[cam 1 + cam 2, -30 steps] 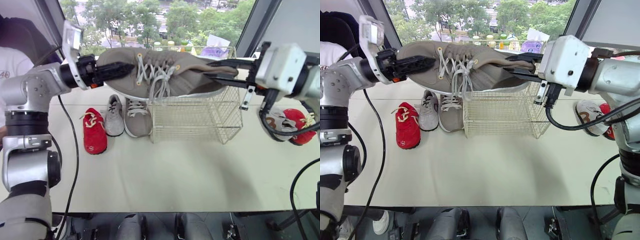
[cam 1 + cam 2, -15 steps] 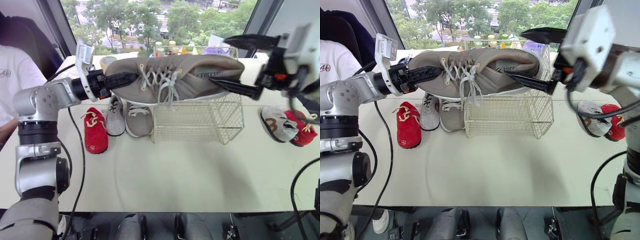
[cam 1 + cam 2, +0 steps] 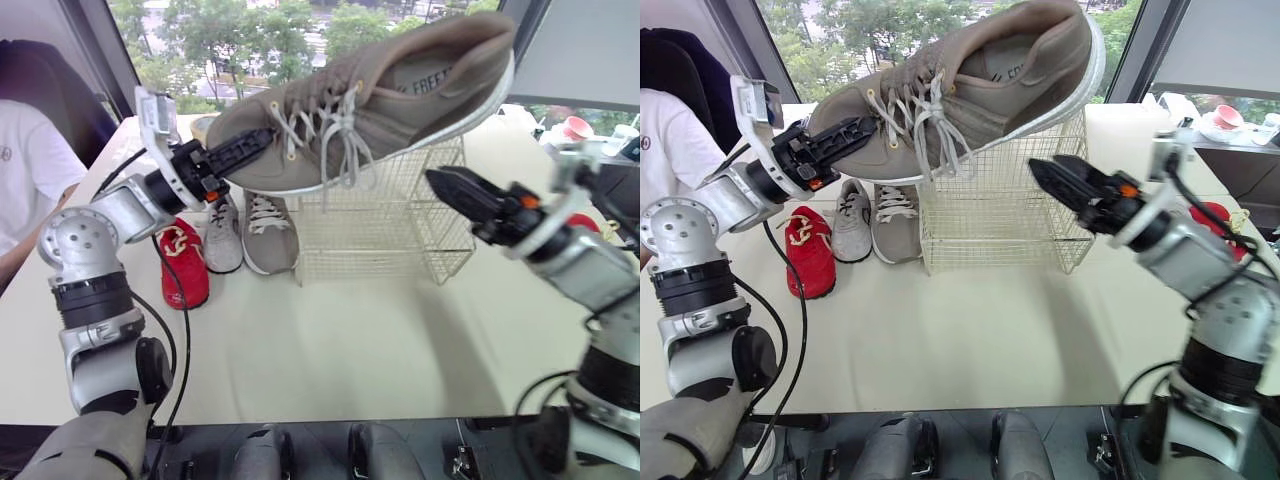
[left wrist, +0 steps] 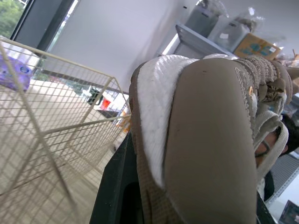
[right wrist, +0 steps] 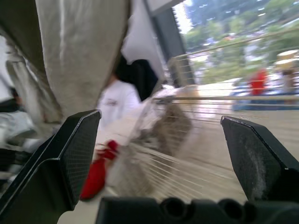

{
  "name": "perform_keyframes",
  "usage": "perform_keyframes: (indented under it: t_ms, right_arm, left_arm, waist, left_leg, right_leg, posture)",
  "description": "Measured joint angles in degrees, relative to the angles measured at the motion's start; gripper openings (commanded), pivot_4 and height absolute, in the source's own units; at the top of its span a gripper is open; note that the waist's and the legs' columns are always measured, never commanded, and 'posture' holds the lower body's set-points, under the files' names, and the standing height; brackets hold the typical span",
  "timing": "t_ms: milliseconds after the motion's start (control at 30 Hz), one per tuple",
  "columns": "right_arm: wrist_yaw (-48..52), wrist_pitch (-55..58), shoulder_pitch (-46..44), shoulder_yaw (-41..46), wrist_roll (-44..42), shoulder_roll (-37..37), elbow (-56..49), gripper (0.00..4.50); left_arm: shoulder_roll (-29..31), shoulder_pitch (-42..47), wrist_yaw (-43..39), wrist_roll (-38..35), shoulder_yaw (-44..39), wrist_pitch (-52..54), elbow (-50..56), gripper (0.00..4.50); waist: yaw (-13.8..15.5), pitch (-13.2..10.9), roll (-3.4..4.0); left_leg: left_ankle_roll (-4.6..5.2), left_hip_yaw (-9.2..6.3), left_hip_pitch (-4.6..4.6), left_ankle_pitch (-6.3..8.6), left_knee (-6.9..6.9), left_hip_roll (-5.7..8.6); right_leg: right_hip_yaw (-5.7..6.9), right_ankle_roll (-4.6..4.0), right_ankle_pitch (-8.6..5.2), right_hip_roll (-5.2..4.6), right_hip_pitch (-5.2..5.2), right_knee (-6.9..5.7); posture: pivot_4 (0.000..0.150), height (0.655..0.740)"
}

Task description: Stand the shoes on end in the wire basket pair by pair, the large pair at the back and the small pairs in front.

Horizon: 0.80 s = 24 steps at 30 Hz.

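A large tan shoe [image 3: 370, 105] hangs in the air above the wire basket [image 3: 400, 240], toe to the left and heel tilted up to the right. My left gripper [image 3: 235, 152] is shut on its toe; in the left wrist view the white sole and tan toe [image 4: 201, 140] sit between the fingers. My right gripper [image 3: 455, 190] stands open below the heel, in front of the basket's right side, apart from the shoe. In its wrist view the fingers [image 5: 70, 154] are spread wide with nothing between them.
On the table left of the basket lie a small red shoe [image 3: 183, 268], a small grey shoe [image 3: 222, 240] and the other large tan shoe [image 3: 263, 232]. Another red shoe [image 3: 1223, 217] lies at the far right. A person in a white shirt [image 3: 25, 190] sits at the left.
My right gripper has let go of the shoe's heel, opened and dropped below it. The shoe's heel has swung upward, held by my left gripper alone. The camera has shifted.
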<state>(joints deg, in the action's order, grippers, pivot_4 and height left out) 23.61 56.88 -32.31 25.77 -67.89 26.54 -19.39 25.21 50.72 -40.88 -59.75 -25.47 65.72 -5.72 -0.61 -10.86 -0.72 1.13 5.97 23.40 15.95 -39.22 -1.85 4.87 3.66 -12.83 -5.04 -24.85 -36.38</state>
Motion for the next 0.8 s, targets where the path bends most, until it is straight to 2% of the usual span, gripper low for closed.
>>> perform_keyframes:
  t_ms: [67, 333, 800]
  right_arm:
    - [-1.7, -1.6, -2.0, -2.8, 0.1, -2.1, -0.9, 4.43]
    - [-6.4, -8.8, -10.3, -6.5, 1.6, -10.4, 4.1, 4.43]
    - [-4.8, -10.3, -13.6, -8.5, -1.0, -9.7, 5.1, 4.43]
  left_arm:
    - [-0.7, -0.3, 1.1, -0.6, -0.1, -0.2, 0.2, 0.67]
    - [-1.8, -0.5, 4.0, -2.9, -2.5, -5.4, 0.3, 0.67]
    - [-4.4, -1.5, 6.1, -3.1, -0.5, -10.0, -0.9, 0.67]
  waist:
    - [-0.1, 0.0, 0.00]
    - [0.1, 0.0, 0.00]
    - [-0.1, 0.0, -0.01]
  left_leg:
    - [-0.27, 0.00, 0.01, -0.15, 0.00, 0.00]
    - [-0.26, 0.03, 0.05, -0.15, 0.00, 0.03]
    - [-0.16, 0.04, 0.06, -0.09, 0.04, 0.01]
  right_leg:
    - [0.01, 0.00, 0.00, 0.01, 0.00, 0.01]
    - [0.01, 0.00, 0.00, -0.02, 0.00, 0.07]
    - [0.01, 0.01, 0.01, -0.01, -0.01, 0.10]
  posture:
    - [0.150, 0.7400]
    - [0.150, 0.7400]
    - [0.150, 0.7400]
